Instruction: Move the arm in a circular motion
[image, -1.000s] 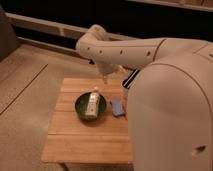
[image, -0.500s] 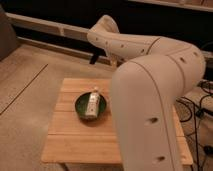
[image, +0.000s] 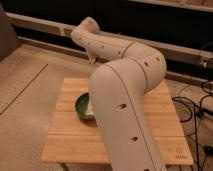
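The arm (image: 120, 95) is cream-white and thick, with dark round holes along it. It rises from the bottom middle of the camera view, bends at a bulbous joint (image: 147, 62) and reaches left and back to a rounded end (image: 85, 32). The gripper (image: 92, 58) hangs down from that end, beyond the far edge of the wooden table (image: 65, 135), well above the floor.
A green bowl (image: 81, 106) with a white thing (image: 89, 113) in it stands on the table, half hidden behind the arm. Black cables (image: 197, 107) lie on the floor at the right. A dark wall with a pale rail (image: 40, 25) runs along the back.
The arm has swung: its far end and the gripper have moved left and further back, and the near segment now covers the table's middle and part of the bowl.
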